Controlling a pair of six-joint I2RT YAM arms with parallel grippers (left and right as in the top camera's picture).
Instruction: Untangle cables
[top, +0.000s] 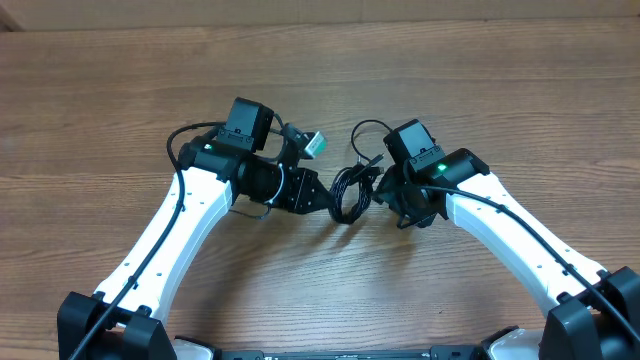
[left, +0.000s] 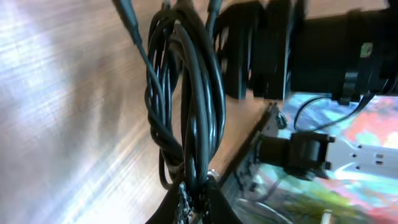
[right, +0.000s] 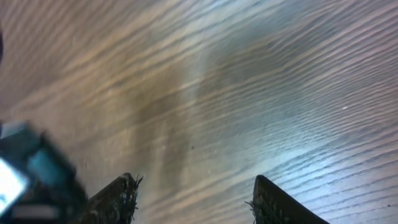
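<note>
wooden table (top: 100, 90) lies wide on the far side and out to left and right; whether the paler strip farthest off is its edge i cannot tell. room is tight only in the middle, where my two arms meet. one bundle of cables (top: 350, 190) sits there between the grippers; its cords i cannot count. my left gripper (left: 196, 202) is pinched on one end of the bundle. my right gripper (right: 193, 190) stands spread just right of it, only wood between its two fingers (right: 118, 196).

Left fingers (left: 219, 210) pinched shut, right fingers (right: 115, 198) spread apart, both arms (top: 175, 235) bent inward
</note>
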